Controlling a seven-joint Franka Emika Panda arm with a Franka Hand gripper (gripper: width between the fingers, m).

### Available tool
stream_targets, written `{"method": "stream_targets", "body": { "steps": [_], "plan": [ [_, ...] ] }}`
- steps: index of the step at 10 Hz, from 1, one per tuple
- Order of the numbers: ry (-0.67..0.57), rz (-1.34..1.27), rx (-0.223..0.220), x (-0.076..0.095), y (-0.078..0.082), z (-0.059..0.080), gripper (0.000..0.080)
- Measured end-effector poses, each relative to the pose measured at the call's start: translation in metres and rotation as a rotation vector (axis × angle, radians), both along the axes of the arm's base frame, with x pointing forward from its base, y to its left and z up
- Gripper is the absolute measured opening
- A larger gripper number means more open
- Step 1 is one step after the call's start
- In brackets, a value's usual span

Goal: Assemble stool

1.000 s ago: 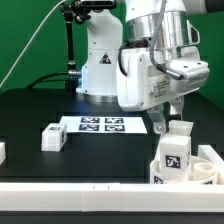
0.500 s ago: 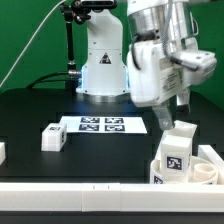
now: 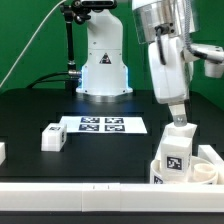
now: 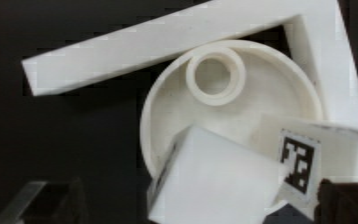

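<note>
The round white seat [image 4: 185, 120] lies in the corner of a white L-shaped fence [image 4: 140, 55], with a raised socket [image 4: 211, 75] on it. It also shows at the exterior view's lower right [image 3: 205, 172]. Two tagged white legs stand upright on it and fill the wrist view's foreground [image 4: 229, 180]. My gripper [image 3: 178, 116] hangs just over one leg's top, and in the wrist view the gripper [image 4: 197, 208] is open with dark fingers on either side of that leg. A third leg [image 3: 52, 136] lies on the black table at the exterior view's left.
The marker board [image 3: 100, 125] lies flat in the middle of the table. A white part [image 3: 2, 152] shows at the exterior view's left edge. The white fence [image 3: 212, 156] borders the seat. The robot's base [image 3: 100, 60] stands behind.
My gripper has moved toward the exterior view's right and now sits above one standing leg. The standing legs and the seat have not moved.
</note>
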State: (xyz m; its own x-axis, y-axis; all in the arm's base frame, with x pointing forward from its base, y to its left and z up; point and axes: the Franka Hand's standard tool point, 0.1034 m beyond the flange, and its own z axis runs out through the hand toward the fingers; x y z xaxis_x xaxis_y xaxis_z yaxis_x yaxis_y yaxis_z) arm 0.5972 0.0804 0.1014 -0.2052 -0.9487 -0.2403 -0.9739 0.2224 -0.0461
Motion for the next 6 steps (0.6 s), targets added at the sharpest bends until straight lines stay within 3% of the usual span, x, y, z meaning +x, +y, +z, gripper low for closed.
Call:
{"method": "stream_targets", "body": {
  "steps": [3,6],
  "plan": [
    [-0.074,0.459,-0.086,0.0009,-0.0008,0.0004,0.0649],
    [-0.125,0.685,-0.102,0.0021,-0.0026,0.0009,0.0649]
  ]
}}
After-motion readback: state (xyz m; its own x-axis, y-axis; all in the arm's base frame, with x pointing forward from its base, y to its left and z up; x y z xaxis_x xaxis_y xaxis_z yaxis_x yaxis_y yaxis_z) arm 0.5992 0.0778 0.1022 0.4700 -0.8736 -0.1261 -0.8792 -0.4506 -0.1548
